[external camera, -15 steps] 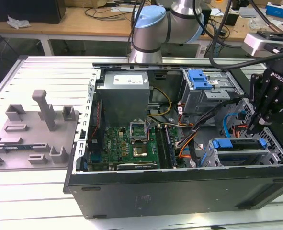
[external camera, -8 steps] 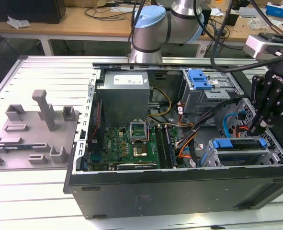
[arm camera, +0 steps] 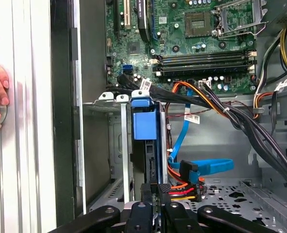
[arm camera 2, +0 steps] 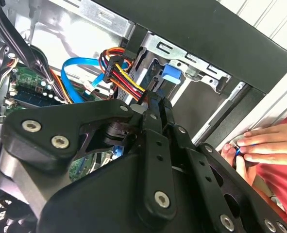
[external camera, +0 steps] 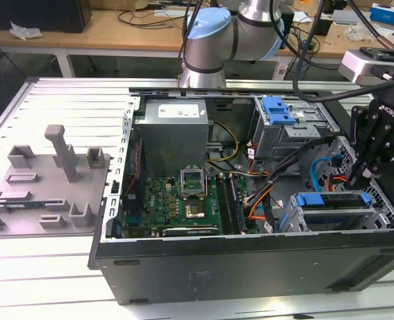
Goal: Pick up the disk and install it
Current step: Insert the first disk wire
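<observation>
The disk (external camera: 330, 200), a drive in a blue carrier, stands on edge inside the drive cage at the near corner of the open computer case, on the exterior view's right. In the first wrist view the disk (arm camera: 145, 126) sits in its slot, blue end tab toward the motherboard. My gripper (external camera: 365, 175) hangs just over the disk's outer end. Its black fingers (arm camera: 145, 194) stand close together, shut, right behind the dark drive body. In the second wrist view my gripper (arm camera 2: 158, 104) points at the blue tab (arm camera 2: 171, 73). Whether the tips touch the disk is unclear.
Red, yellow and orange power wires (arm camera: 182, 191) and a blue data cable (arm camera: 206, 165) lie beside the fingers. A person's hands hold a small object beyond the case wall. A grey fixture (external camera: 50, 180) with upright posts stands at the exterior view's left.
</observation>
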{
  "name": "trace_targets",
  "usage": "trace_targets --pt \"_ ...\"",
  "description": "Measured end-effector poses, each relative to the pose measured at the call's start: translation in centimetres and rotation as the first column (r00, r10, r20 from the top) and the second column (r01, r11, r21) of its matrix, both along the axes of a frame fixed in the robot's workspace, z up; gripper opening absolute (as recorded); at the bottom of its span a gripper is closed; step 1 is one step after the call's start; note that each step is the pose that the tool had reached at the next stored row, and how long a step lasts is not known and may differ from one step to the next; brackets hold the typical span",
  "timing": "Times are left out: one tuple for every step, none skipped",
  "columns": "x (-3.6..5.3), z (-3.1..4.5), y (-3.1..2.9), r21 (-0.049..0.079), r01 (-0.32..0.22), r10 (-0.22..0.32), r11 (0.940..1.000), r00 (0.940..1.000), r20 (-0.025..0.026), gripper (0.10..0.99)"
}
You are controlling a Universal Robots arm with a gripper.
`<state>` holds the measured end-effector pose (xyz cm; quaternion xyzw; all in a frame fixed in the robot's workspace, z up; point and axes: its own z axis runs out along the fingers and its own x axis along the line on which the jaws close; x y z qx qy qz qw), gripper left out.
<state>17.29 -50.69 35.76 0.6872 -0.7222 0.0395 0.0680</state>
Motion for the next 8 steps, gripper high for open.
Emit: trace_targets --pt "0.0 -0.03 0.0 0.0 0.001 -0.001 1.0 1.0 0.0 0.165" --pt "-0.01 -0.06 0.0 0.0 0.002 -0.002 1.0 1.0 0.0 0.165" --pt "-0.02 -0.08 0.0 0.0 0.003 -0.003 1.0 1.0 0.0 0.165" --pt "-0.03 -0.1 0.0 0.0 0.004 -0.004 1.0 1.0 0.0 0.165" --pt "-0.04 -0.12 -0.01 0.0 0.004 -0.004 1.0 1.0 0.0 0.165" --pt "-0.04 -0.14 0.0 0.001 0.005 -0.005 1.0 1.0 0.0 0.165" --pt "-0.05 -0.16 0.0 0.005 0.007 -0.007 1.0 1.0 0.0 0.165" --pt "-0.05 -0.17 -0.01 0.011 0.009 -0.009 0.9999 1.0 -0.0001 0.165"
